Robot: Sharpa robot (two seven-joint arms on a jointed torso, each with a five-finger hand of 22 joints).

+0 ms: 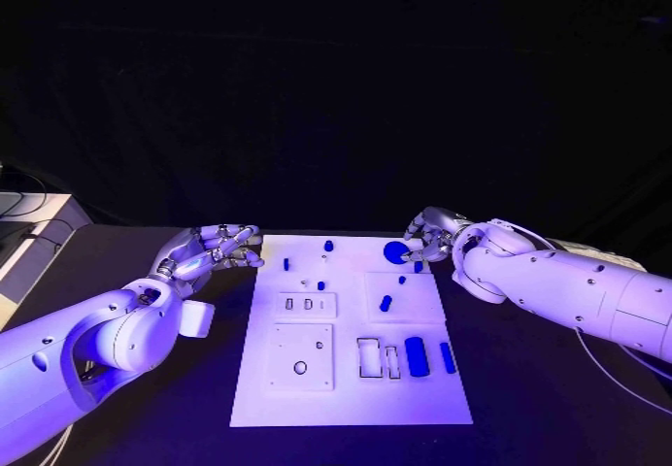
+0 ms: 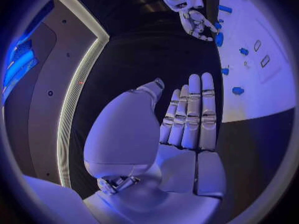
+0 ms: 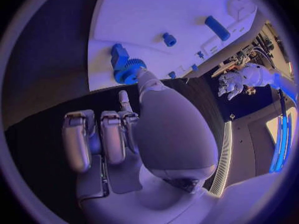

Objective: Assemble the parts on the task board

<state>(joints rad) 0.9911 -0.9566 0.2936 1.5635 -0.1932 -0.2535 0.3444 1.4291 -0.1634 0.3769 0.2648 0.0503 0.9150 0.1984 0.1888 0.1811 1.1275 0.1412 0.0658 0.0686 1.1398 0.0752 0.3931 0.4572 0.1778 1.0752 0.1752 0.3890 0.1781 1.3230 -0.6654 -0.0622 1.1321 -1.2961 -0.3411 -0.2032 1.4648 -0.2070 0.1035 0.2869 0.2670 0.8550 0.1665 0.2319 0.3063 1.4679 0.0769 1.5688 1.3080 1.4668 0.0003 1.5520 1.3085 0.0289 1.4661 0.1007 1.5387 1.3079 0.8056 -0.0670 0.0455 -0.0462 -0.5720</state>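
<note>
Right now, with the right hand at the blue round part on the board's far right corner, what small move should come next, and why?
Probably close the right hand on the blue round part and lift it: its fingertips sit at the part's rim, while the left hand waits open beside the task board.

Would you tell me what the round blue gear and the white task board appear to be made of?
The blue gear looks like matte moulded or printed plastic: uniform colour, crisp teeth, no metallic glint. The task board seems a matte white plastic plate, flat and evenly pale, though painted metal cannot be excluded.

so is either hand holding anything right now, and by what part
The right hand touches the blue gear at its toothed rim; a firm grip cannot be told. The left hand holds nothing.
</note>
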